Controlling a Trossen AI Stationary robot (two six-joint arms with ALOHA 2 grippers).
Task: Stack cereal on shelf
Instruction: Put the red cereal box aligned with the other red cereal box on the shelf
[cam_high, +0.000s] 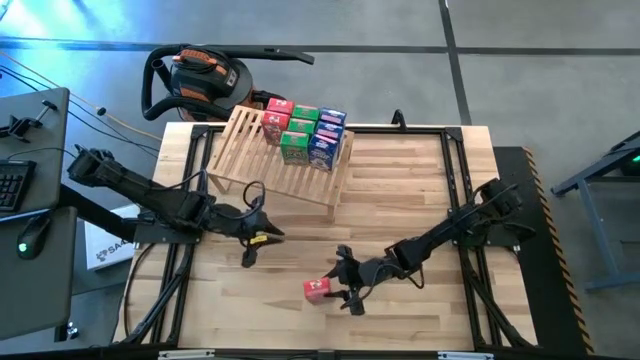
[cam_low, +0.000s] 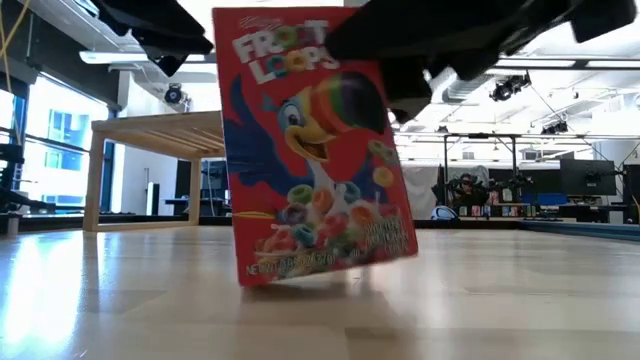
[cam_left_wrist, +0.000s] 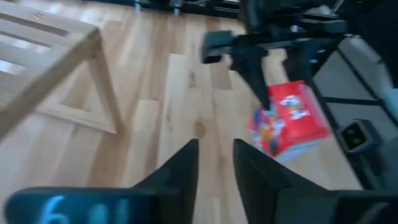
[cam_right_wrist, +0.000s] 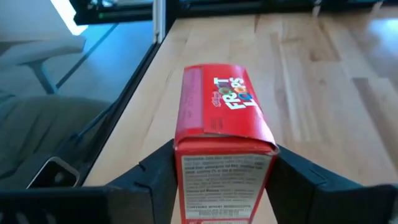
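Red cereal box (cam_high: 317, 289), well clear of your shelf (cam_high: 280, 160), sits pinched by the right gripper (cam_high: 345, 287); the left gripper (cam_high: 262, 243) is slightly spread.

Two dark robot arms reach in over a table from opposite sides. The right gripper (cam_high: 350, 291) is lowered near the table's front edge, its two fingers (cam_right_wrist: 155, 171) set on either side of a red cereal box (cam_high: 318, 290) and against its sides. The left gripper (cam_high: 262, 240) hangs off to that gripper's left, its fingers (cam_left_wrist: 180, 163) parted by a narrow gap, nothing between them.
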